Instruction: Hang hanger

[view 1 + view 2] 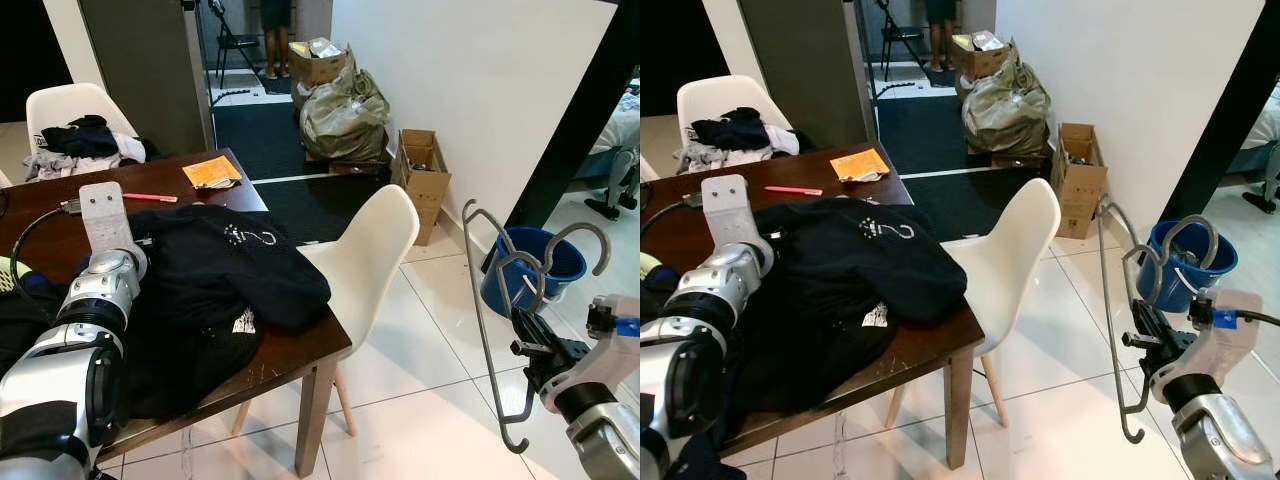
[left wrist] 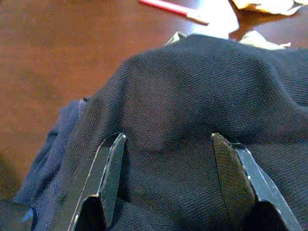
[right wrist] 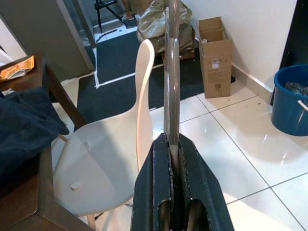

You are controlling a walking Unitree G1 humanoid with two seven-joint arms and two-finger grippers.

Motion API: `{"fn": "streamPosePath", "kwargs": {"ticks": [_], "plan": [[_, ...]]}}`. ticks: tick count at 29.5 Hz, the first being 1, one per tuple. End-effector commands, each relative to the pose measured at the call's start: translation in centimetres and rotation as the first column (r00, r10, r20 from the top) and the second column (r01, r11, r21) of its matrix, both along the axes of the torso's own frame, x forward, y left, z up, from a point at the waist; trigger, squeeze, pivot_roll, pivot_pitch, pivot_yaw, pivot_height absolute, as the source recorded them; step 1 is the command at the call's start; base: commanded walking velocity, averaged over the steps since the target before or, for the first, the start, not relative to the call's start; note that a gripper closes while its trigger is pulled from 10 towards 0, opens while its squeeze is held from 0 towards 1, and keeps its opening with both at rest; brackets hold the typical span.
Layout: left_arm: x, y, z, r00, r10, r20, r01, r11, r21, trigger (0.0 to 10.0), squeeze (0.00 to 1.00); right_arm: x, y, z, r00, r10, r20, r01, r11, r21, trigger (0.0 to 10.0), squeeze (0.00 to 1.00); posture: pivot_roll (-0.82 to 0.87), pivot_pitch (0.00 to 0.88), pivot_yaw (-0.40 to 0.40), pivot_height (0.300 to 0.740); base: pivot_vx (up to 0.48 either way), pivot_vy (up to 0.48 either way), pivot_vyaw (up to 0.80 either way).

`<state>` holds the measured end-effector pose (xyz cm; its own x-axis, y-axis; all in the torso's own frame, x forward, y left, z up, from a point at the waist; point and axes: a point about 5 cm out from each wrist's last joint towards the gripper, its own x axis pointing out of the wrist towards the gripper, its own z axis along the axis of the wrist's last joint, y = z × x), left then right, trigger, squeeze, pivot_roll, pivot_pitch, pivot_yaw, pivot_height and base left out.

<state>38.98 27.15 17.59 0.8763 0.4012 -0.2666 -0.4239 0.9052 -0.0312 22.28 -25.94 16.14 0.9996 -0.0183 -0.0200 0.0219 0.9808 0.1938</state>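
Currently the right gripper (image 1: 532, 352) is out over the tiled floor (image 1: 420, 400), to the right of the tabletop (image 1: 285, 350). Its jaws are pressed together, pinching the hanger (image 1: 487, 330). The hanger is grey wire, held roughly upright, with its curved upper part in front of a blue bucket (image 1: 565, 258) that stands on the floor near the white wall. The right wrist view shows the wire (image 3: 172, 72) rising straight out from between the two closed black fingers (image 3: 154, 192).

The left gripper (image 2: 166, 183) sits low over the tabletop with jaws spread wide. Dark blue clothing (image 1: 215, 280) lies heaped on the wood directly under it. Whether the fingers (image 2: 110, 173) touch the cloth cannot be told.

A white chair (image 1: 365, 265) stands at the near right corner of the tabletop, between it and the right gripper. Further back on the wood lie a pink pen (image 1: 150, 197) and an orange packet (image 1: 211, 172). A second white chair (image 1: 70, 105) at the far side carries more clothes. A cardboard box (image 1: 424, 172) stands against the wall beside stuffed bags (image 1: 345, 115).
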Motion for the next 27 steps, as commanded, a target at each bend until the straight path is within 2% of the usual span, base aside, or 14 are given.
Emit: {"fn": "streamPosePath", "kwargs": {"ticks": [1,5,6,13,19,21,23,25,27], "plan": [[-1.0,0.4,-2.6,0.991,-0.005,-0.132,0.000,0.999,-0.039,10.0,0.00,-0.2,0.1,0.3,1.000,0.016,-0.005,-0.016,1.000,-0.002,10.0,0.00,-0.17,0.125,-0.032,0.740,0.000,0.000,0.00],[-1.1,0.1,-2.9,0.986,-0.012,-0.166,0.004,0.999,-0.043,10.0,0.00,-0.4,0.0,0.3,1.000,0.017,-0.012,-0.017,1.000,-0.008,10.0,0.00,-0.17,0.126,-0.035,0.740,0.000,0.000,0.00],[-1.1,0.0,-3.0,0.985,-0.011,-0.170,0.003,0.999,-0.047,0.0,0.00,-0.4,0.0,0.3,1.000,0.018,-0.015,-0.018,1.000,-0.011,10.0,0.00,-0.18,0.126,-0.035,0.740,0.000,0.000,0.00],[-1.1,-0.3,-3.4,0.981,-0.029,-0.193,0.019,0.999,-0.050,0.0,0.00,-0.3,0.0,0.3,1.000,0.018,-0.020,-0.019,1.000,-0.016,10.0,0.00,-0.18,0.126,-0.036,0.740,0.000,0.000,0.00],[-0.9,-0.4,-2.9,0.985,-0.039,-0.167,0.028,0.997,-0.067,0.0,0.00,0.0,-0.1,0.2,1.000,0.016,-0.024,-0.016,1.000,-0.016,10.0,0.00,-0.17,0.118,-0.034,0.740,0.000,0.000,0.00],[-0.6,-0.5,-2.3,0.990,-0.041,-0.132,0.031,0.997,-0.076,0.0,0.00,0.1,-0.1,0.2,1.000,0.013,-0.023,-0.013,1.000,-0.017,10.0,0.00,-0.17,0.117,-0.031,0.740,0.000,0.000,0.00],[-0.2,-0.3,-1.1,0.997,-0.037,-0.069,0.032,0.997,-0.071,0.0,0.00,0.2,0.0,0.2,1.000,0.011,-0.020,-0.011,1.000,-0.013,10.0,0.00,-0.17,0.114,-0.030,0.740,0.000,0.000,0.00],[-0.1,-0.3,-0.8,0.998,-0.037,-0.055,0.033,0.997,-0.069,0.0,0.00,0.2,0.0,0.2,1.000,0.011,-0.019,-0.011,1.000,-0.012,10.0,0.00,-0.17,0.114,-0.030,0.740,0.000,0.000,0.00],[0.6,1.4,4.3,0.990,0.001,0.142,0.003,0.999,-0.032,0.0,0.00,0.6,0.2,0.1,1.000,0.011,-0.008,-0.010,1.000,0.008,10.0,0.00,-0.13,0.102,-0.023,0.740,0.000,0.000,0.00]]}}
